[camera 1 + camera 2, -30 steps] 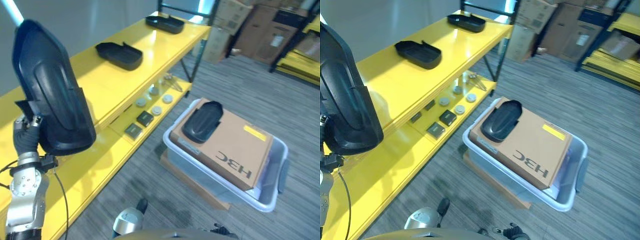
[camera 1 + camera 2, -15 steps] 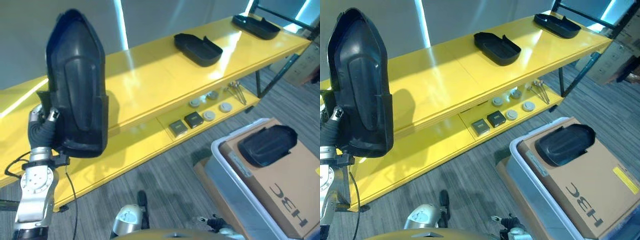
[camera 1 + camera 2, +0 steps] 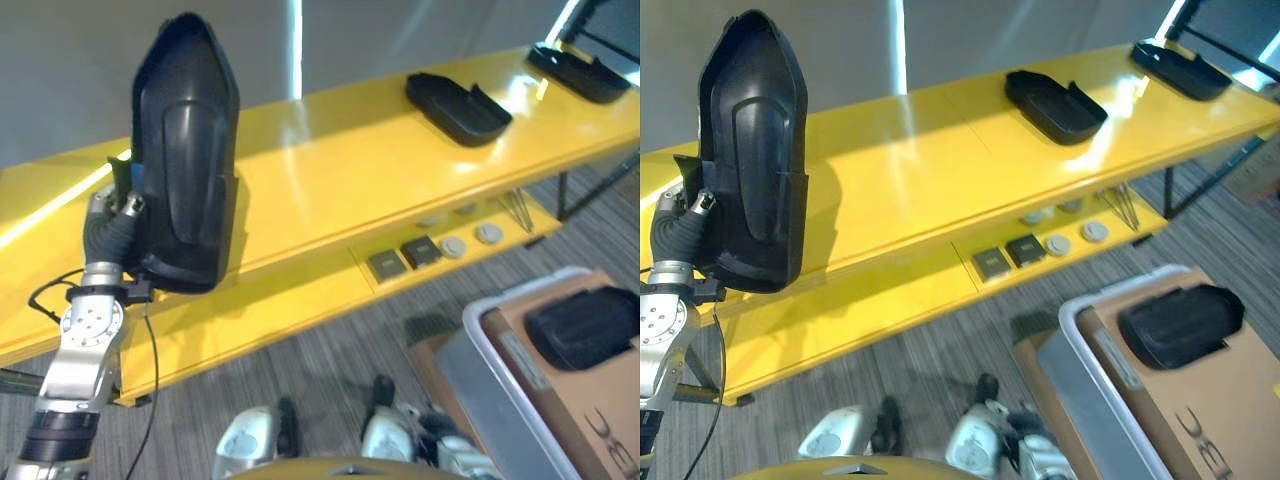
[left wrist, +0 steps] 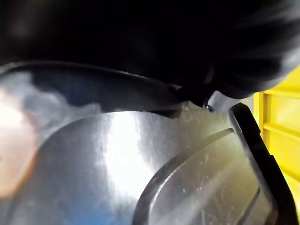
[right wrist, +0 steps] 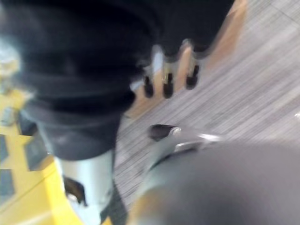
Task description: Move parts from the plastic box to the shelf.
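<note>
The left hand (image 3: 112, 215) is seen raised at the near left, its fingers curled round the edge of a large black part (image 3: 185, 150) that is carried upright. The right hand (image 5: 168, 75) is seen in its own wrist view hanging over the grey floor, its dark-tipped fingers straight and relaxed, with nothing held. The held part is stood on end in front of the near stretch of the yellow shelf (image 3: 330, 170), its long axis close to vertical, its pointed end up and its broad end down by the wrist (its ribbed hollow face is turned toward the camera). Part of the shelf's top board is blocked from sight by it. At the lower right, the plastic box (image 3: 1080, 370) is seen on the floor, with a cardboard carton (image 3: 1230, 400) inside it and a second black part (image 3: 1180, 325) lying flat on the carton. On the lower shelf board, small square and round pieces (image 3: 430, 250) are laid in a row. Farther along the top board, two more black parts (image 3: 458, 106) (image 3: 578, 72) are lying flat, well apart from each other.
</note>
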### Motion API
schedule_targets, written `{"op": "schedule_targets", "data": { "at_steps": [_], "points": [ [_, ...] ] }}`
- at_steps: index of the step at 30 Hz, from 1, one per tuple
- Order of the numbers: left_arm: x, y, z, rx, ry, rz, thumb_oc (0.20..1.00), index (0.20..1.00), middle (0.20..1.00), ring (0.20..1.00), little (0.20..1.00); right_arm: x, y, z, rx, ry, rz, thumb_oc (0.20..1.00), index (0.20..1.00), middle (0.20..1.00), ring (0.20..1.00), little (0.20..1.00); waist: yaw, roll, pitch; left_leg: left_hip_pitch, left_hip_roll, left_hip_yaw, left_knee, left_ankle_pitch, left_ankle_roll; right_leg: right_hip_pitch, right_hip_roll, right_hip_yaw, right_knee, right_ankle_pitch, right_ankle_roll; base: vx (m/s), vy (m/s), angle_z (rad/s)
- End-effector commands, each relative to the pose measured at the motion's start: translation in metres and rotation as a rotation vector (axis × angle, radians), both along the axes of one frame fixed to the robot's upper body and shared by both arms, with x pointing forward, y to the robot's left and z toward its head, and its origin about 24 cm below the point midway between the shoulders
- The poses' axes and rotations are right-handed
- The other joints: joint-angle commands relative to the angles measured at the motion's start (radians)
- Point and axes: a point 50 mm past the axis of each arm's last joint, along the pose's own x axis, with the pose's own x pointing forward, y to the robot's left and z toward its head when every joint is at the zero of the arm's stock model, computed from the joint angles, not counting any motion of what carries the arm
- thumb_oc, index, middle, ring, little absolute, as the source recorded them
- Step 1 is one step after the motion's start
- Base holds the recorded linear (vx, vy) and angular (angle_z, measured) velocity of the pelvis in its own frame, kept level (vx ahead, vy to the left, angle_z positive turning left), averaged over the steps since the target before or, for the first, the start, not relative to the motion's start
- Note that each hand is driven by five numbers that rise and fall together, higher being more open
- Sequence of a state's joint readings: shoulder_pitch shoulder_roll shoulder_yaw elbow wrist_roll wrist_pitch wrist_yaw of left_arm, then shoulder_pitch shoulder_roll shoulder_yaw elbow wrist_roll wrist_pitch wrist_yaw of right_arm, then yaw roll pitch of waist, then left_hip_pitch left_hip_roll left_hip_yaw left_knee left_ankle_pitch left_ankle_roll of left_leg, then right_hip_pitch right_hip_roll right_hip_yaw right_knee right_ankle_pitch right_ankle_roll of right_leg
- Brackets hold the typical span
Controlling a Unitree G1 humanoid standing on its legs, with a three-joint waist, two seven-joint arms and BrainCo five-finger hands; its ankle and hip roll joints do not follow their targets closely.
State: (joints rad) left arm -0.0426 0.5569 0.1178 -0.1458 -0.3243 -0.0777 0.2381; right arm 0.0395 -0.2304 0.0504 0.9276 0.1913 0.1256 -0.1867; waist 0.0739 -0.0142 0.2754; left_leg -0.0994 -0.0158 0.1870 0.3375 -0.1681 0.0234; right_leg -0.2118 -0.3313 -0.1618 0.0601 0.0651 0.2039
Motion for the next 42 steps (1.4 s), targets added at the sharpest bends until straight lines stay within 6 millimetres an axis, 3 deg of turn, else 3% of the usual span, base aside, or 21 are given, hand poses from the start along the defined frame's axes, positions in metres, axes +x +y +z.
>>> {"op": "schedule_targets", "data": {
  "at_steps": [1, 5, 6, 7, 8, 13, 20, 28, 34, 42],
  "points": [
    [0.002, -0.017, 0.035, -0.014, -0.151, -0.088, 0.200, 0.200, 0.200, 0.200, 0.200, -0.024, -0.004, -0.006, -0.009, 0.093, 0.095, 1.000, 1.000, 1.000, 1.000, 1.000, -0.027, 0.019, -0.074, 0.187, 0.102, 0.020, -0.297, 0.076, -0.042, 0.174, 0.052, -0.120, -0.005, 0.043, 0.022, 0.31, -0.421, 0.46],
    [0.010, -0.034, 0.027, -0.065, -0.107, -0.121, 0.200, 0.200, 0.200, 0.200, 0.200, -0.027, -0.011, -0.005, -0.034, 0.110, 0.092, 1.000, 1.000, 1.000, 1.000, 1.000, -0.041, 0.004, -0.098, 0.187, 0.169, 0.103, -0.270, 0.099, -0.098, 0.265, 0.101, -0.176, -0.062, 0.006, -0.003, 0.25, -0.279, 0.49],
    [0.013, -0.042, 0.026, -0.084, -0.092, -0.145, 0.200, 0.200, 0.200, 0.200, 0.200, -0.031, -0.015, -0.005, -0.034, 0.109, 0.041, 1.000, 1.000, 1.000, 1.000, 1.000, -0.054, 0.002, -0.098, 0.176, 0.198, 0.175, -0.251, 0.119, -0.116, 0.297, 0.112, -0.214, -0.079, 0.000, -0.016, 0.09, -0.167, 0.59],
    [0.014, -0.044, 0.025, -0.088, -0.088, -0.151, 0.200, 0.200, 0.200, 0.200, 0.200, -0.032, -0.015, -0.005, -0.032, 0.109, 0.033, 1.000, 1.000, 1.000, 1.000, 1.000, -0.057, 0.005, -0.097, 0.176, 0.206, 0.184, -0.245, 0.118, -0.122, 0.306, 0.117, -0.221, -0.081, -0.004, -0.017, 0.10, -0.241, 1.00],
    [0.018, -0.051, 0.023, -0.100, -0.068, -0.186, 0.200, 0.200, 0.200, 0.200, 0.200, -0.034, -0.016, -0.005, -0.029, 0.107, 0.003, 1.000, 1.000, 1.000, 1.000, 1.000, -0.076, 0.007, -0.095, 0.175, 0.240, 0.260, -0.246, 0.145, -0.135, 0.329, 0.127, -0.264, -0.090, -0.014, -0.029, 0.06, -0.141, 0.85],
    [0.021, -0.055, 0.016, -0.093, -0.017, -0.192, 0.200, 0.200, 0.200, 0.200, 0.200, -0.029, -0.013, -0.004, -0.021, 0.086, -0.032, 1.000, 1.000, 1.000, 1.000, 1.000, -0.085, 0.022, -0.091, 0.198, 0.227, 0.246, -0.308, 0.166, -0.130, 0.312, 0.141, -0.246, -0.085, -0.021, -0.032, 0.06, -0.037, 0.20],
    [0.029, -0.049, -0.013, -0.174, 0.186, -0.134, 0.200, 0.200, 0.200, 0.200, 0.200, -0.032, -0.007, -0.006, -0.009, 0.115, 0.043, 1.000, 1.000, 1.000, 1.000, 1.000, -0.116, 0.036, -0.091, 0.216, 0.212, 0.258, -0.330, 0.168, -0.122, 0.299, 0.139, -0.217, -0.091, -0.014, -0.028, 0.04, 0.016, -0.09],
    [0.072, -0.054, -0.059, -0.304, 0.450, 0.068, 0.200, 0.200, 0.200, 0.200, 0.200, -0.038, 0.002, -0.009, -0.030, 0.183, 0.209, 1.000, 1.000, 1.000, 1.000, 1.000, -0.205, 0.038, -0.111, 0.256, 0.210, 0.317, -0.371, 0.178, -0.115, 0.286, 0.143, -0.181, -0.093, -0.012, -0.022, 0.04, -0.013, -0.09],
    [0.087, -0.059, -0.083, -0.263, 0.556, 0.215, 0.200, 0.200, 0.200, 0.200, 0.200, -0.042, 0.001, -0.012, -0.046, 0.213, 0.269, 1.000, 1.000, 1.000, 1.000, 1.000, -0.252, 0.038, -0.119, 0.263, 0.218, 0.343, -0.360, 0.177, -0.113, 0.283, 0.156, -0.151, -0.082, -0.030, -0.035, 0.03, -0.039, -0.17],
    [0.098, -0.055, -0.088, -0.183, 0.611, 0.305, 0.200, 0.200, 0.200, 0.200, 0.200, -0.043, 0.001, -0.013, -0.053, 0.232, 0.286, 1.000, 1.000, 1.000, 1.000, 1.000, -0.291, 0.039, -0.117, 0.262, 0.230, 0.366, -0.345, 0.174, -0.116, 0.278, 0.164, -0.126, -0.076, -0.039, -0.041, 0.02, -0.036, -0.10]
  ]
}}
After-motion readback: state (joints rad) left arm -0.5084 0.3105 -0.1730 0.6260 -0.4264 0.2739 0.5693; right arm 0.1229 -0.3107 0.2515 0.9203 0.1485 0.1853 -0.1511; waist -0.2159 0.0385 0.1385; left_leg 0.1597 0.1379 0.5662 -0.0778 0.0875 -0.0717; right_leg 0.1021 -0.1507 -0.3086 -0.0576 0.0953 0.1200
